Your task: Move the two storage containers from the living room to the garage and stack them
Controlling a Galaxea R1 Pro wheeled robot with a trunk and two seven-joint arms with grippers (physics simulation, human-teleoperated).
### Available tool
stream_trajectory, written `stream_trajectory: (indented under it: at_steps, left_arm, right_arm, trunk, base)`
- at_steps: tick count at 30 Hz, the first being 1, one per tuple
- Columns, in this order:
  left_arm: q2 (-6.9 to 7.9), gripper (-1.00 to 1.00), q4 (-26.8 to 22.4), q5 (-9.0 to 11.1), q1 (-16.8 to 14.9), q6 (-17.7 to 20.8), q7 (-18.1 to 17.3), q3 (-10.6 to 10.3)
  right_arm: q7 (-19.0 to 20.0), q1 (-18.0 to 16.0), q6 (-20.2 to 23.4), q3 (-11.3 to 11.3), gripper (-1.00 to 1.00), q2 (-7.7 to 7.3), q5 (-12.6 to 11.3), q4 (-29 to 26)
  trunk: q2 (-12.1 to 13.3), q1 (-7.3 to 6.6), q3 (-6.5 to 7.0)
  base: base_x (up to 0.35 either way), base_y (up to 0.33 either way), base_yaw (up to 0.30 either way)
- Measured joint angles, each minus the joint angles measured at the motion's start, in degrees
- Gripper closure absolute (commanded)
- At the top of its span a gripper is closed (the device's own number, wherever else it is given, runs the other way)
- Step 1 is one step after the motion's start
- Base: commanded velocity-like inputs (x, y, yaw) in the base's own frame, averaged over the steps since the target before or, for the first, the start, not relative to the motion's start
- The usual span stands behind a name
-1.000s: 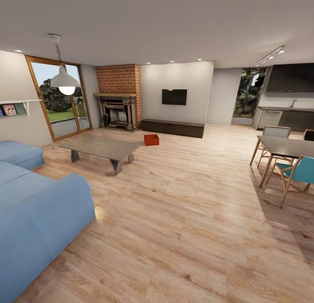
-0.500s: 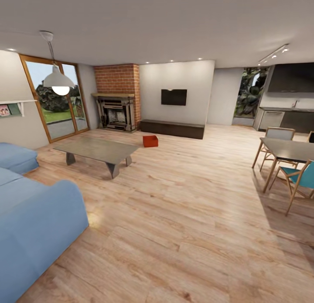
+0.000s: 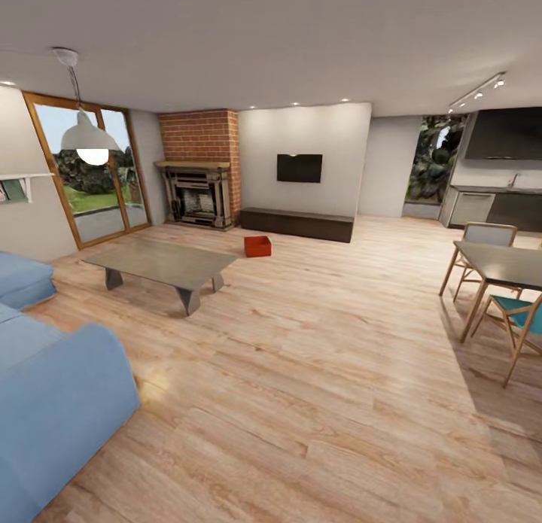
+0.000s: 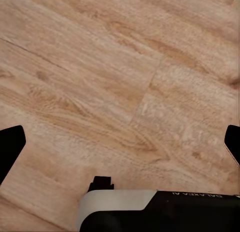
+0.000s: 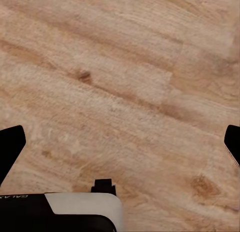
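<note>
The head camera has moved slightly forward; the small orange-red open box [image 3: 257, 246] on the light wood plank floor [image 3: 324, 372] has not moved.

**A:** Is there any lettering to read?

**B:** One brand mark. Past the left gripper [image 4: 120, 147] there is a black casing [image 4: 195, 214] with small pale capitals along its edge. They are upside down and look like "GALAXEA", though they are faint and blurred.

**A:** And on the other arm?

**B:** Past the right gripper [image 5: 120, 147], a second black casing [image 5: 22, 214] carries the same pale letters, cut off at the picture's edge.

**A:** Anything in the room?

**B:** The small pictures on the wall shelf [image 3: 15, 188] at the far left are too small to read.
</note>
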Motion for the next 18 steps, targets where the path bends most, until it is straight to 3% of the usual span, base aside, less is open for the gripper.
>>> stream_trajectory:
  at_steps: [18]
  left_arm:
    - [0.0,-1.0,0.0,0.0,0.0,0.0,0.0,0.0]
  right_arm:
    - [0.0,0.0,0.0,0.01,-1.0,0.01,-0.07,0.0]
  trunk:
    - [0.0,0.0,0.0]
  base:
    - [0.329,-0.087,0.0]
